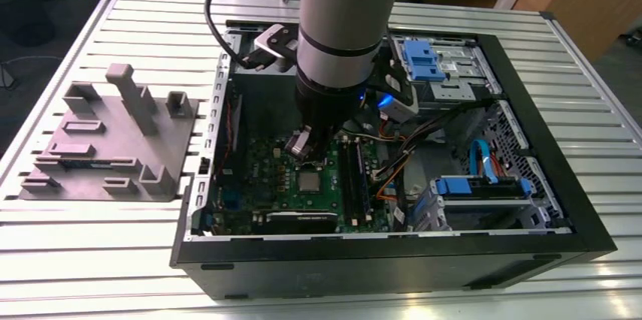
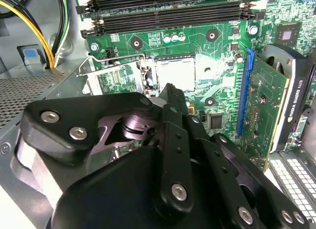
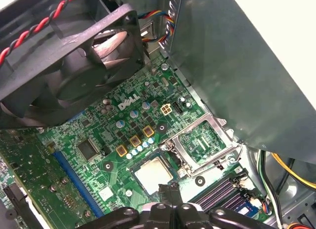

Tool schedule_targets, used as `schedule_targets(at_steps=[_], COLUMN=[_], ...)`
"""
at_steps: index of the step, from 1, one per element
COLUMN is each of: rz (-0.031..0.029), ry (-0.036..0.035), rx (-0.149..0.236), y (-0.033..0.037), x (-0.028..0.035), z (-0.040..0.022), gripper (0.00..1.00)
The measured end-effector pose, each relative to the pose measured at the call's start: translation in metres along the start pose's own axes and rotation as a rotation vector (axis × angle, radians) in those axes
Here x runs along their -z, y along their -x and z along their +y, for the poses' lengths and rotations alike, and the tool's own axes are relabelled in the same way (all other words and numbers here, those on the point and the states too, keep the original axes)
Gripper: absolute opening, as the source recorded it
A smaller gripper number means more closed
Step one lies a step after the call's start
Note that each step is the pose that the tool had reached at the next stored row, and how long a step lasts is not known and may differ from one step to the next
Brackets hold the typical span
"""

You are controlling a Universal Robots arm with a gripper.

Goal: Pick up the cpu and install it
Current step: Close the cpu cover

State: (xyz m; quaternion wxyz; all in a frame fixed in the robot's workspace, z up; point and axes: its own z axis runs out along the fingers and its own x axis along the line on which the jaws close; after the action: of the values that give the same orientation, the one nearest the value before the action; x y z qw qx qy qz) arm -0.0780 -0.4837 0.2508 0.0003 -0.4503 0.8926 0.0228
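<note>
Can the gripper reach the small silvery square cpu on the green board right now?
Probably yes: the small silvery square cpu lies uncovered, the shiny metal socket frame is flipped open beside it, and the gripper hangs just above.

1 arm [image 1: 346,34] vertical, wrist downward, gripper [image 2: 170,89] with its 2 fingers [image 2: 176,140] tight together at the tips.

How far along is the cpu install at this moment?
Partly done: the small silvery square cpu lies in the socket on the green circuit board. In hand: the black gripper hovers at the chip's edge; contact is unclear. Left: the shiny metal socket frame stands flipped open, not clamped.
</note>
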Motion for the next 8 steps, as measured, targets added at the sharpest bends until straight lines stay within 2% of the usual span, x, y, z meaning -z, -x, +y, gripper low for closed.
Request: schedule_targets(at_steps=[1, 4, 5, 7, 8], rz=[0.0, 0.0, 0.0, 0.0, 0.0], ry=[0.0, 0.0, 0.0, 0.0, 0.0], rx=[0.0, 0.0, 0.0, 0.0, 0.0], y=[0.0, 0.0, 0.0, 0.0, 0.0], x=[0.0, -0.0001, -0.0002, -0.0002, -0.0003], z=[0.0, 0.0, 0.0, 0.0, 0.0], gripper=[0.11, 0.11, 0.17, 0.17, 0.24])
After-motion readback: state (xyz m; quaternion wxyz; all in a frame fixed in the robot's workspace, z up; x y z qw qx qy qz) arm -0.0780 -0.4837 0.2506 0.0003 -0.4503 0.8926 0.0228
